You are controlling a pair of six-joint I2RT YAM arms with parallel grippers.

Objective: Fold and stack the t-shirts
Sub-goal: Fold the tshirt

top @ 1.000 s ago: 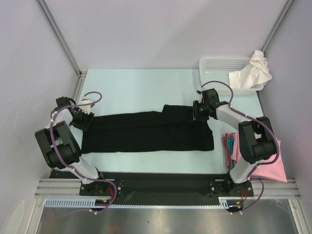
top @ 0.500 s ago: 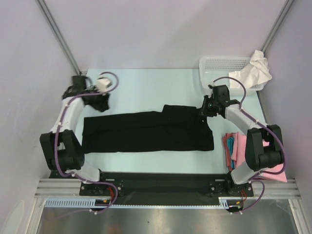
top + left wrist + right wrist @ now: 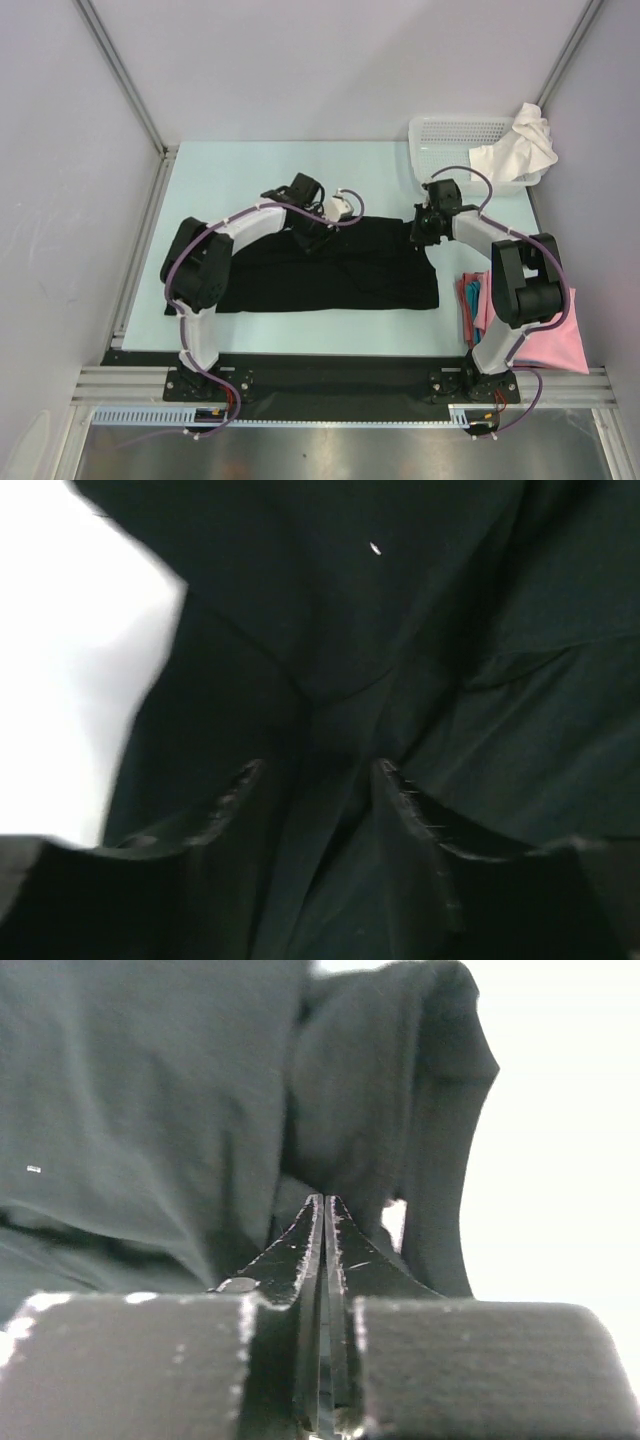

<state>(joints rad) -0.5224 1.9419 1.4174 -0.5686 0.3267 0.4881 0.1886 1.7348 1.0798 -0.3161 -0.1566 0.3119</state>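
The black t-shirt [image 3: 340, 280] lies spread across the middle of the table. My left gripper [image 3: 318, 228] reaches over its upper middle. In the left wrist view the left gripper [image 3: 318, 775] stands narrowly apart above the black cloth [image 3: 450, 630] with nothing between its fingers. My right gripper [image 3: 420, 230] is at the shirt's upper right corner. In the right wrist view the right gripper [image 3: 325, 1200] is pressed shut, its tips pinching a fold of the black cloth [image 3: 150, 1110]. A white t-shirt [image 3: 515, 150] hangs over the basket. Pink [image 3: 560, 340] and red [image 3: 468, 300] shirts lie at the right.
The white mesh basket [image 3: 450, 135] stands at the back right, just behind my right gripper. The pink and red shirts lie beside my right arm's base. A metal rail [image 3: 140, 260] runs along the table's left edge.
My left gripper has swung from the shirt's left end, up and across to its upper middle, leaving the black cloth in place. My right gripper has shifted slightly right at the shirt's corner.
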